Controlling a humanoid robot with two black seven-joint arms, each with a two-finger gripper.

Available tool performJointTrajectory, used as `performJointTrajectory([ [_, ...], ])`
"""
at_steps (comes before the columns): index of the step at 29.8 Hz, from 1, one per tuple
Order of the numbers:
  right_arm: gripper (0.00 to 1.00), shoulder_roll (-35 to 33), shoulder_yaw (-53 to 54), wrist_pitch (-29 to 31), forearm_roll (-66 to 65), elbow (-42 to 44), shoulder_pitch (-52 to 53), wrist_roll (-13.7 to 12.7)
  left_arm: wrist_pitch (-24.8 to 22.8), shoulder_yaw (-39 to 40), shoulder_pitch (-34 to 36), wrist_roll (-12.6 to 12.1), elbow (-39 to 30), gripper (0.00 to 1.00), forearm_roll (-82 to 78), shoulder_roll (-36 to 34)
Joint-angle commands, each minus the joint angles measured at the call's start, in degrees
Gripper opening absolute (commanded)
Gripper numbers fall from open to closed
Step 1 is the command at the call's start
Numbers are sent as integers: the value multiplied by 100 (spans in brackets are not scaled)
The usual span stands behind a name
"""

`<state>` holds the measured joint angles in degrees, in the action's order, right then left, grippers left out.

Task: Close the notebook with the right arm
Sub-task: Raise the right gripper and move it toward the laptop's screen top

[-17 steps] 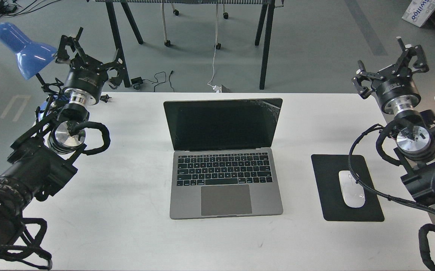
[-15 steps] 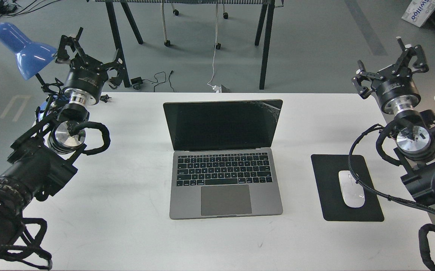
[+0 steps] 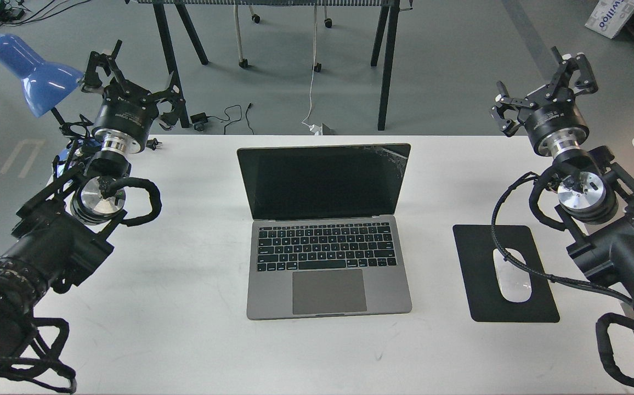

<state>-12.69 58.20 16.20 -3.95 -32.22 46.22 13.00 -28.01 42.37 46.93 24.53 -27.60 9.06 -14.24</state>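
The notebook (image 3: 325, 225) sits open on the bench (image 3: 185, 307); right gripper (image 3: 540, 85) and left gripper (image 3: 130, 77) fingers are released, grasping nothing.

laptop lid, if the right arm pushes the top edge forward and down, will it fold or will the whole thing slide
The lid probably folds at its hinge; the metal base lies flat and looks heavy enough to stay. The cracked corner looks fragile, so push mid-edge. The smooth table might allow slight sliding.
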Motion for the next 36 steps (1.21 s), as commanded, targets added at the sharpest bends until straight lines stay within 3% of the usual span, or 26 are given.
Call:
performJointTrajectory([
  [1,100,433,-537,6,0,662,615,0,1,0,0,-1,0,100,8,0],
  [9,100,1163,-1285,6,0,1024,959,-26,1,0,0,-1,0,100,8,0],
  [20,100,1260,-1865,24,17,928,888,-158,1,0,0,-1,0,100,-1,0],
  [36,100,408,-2137,-55,0,-1128,45,-474,1,0,0,-10,0,100,8,-9],
])
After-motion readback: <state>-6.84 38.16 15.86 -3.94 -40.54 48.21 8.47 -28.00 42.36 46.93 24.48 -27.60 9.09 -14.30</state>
